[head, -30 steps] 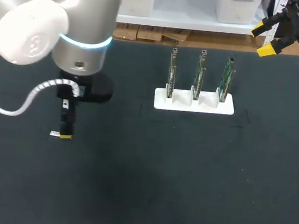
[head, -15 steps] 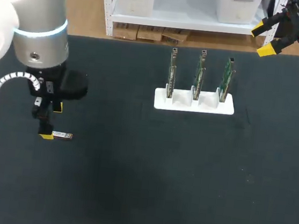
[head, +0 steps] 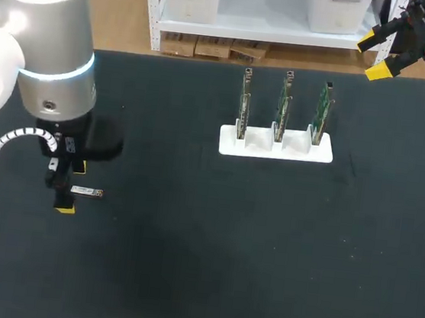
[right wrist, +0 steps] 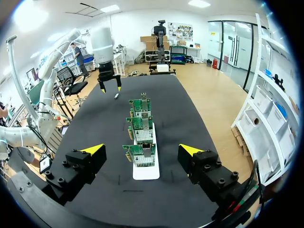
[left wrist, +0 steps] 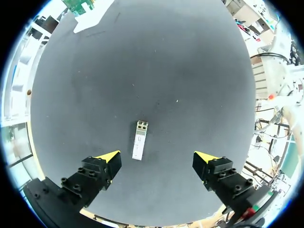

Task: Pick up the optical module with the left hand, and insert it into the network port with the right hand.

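The optical module is a small silver bar lying flat on the black mat at the left. My left gripper hangs over its left end, open, one yellow tip on each side. In the left wrist view the module lies untouched on the mat between the fingers of the left gripper, nearer one finger. Three green network cards stand in a white holder. My right gripper is open and empty past the far right edge. The right gripper looks along the card row.
The white holder sits at the middle back of the black mat. In the right wrist view my left arm stands beyond the cards, with the module below it.
My left arm has swung leftward and its wrist has turned, so the fingers now stand on either side of the module's left end. The module and the right arm have not moved.
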Motion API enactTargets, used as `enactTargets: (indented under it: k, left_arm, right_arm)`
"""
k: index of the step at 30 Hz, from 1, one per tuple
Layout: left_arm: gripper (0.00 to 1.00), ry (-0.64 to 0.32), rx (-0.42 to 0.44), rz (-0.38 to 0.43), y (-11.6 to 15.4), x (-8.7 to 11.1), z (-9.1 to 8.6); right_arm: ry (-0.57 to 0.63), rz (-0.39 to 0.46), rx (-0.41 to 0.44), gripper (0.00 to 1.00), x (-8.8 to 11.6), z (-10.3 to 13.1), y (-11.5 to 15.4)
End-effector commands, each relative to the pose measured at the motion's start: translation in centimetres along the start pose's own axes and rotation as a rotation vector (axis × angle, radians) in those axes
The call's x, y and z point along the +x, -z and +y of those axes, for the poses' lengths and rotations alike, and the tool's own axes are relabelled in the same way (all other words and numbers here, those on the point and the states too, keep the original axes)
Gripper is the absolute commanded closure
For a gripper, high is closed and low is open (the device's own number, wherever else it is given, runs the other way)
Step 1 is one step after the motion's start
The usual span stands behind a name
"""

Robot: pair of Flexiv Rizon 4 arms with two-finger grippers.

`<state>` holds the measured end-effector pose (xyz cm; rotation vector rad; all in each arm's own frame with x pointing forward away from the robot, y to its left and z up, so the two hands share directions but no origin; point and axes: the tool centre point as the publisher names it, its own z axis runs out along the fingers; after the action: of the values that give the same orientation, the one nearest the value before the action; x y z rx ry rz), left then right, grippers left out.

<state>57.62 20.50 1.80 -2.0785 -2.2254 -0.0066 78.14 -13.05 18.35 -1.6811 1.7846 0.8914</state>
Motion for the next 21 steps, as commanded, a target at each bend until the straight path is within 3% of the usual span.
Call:
enactTargets:
  k: [1, 21]
  left_arm:
    - [0.0, -0.006, 0.01, -0.005, -0.5, 0.1, 0.7]
    - [0.0, -0.012, 0.02, -0.013, -1.2, 0.2, 1.8]
  right_arm:
    - [0.0, 0.0, 0.005, 0.0, 0.0, 0.2, 0.0]
    - [0.0, 0.0, 0.005, 0.0, 0.0, 0.2, 0.0]
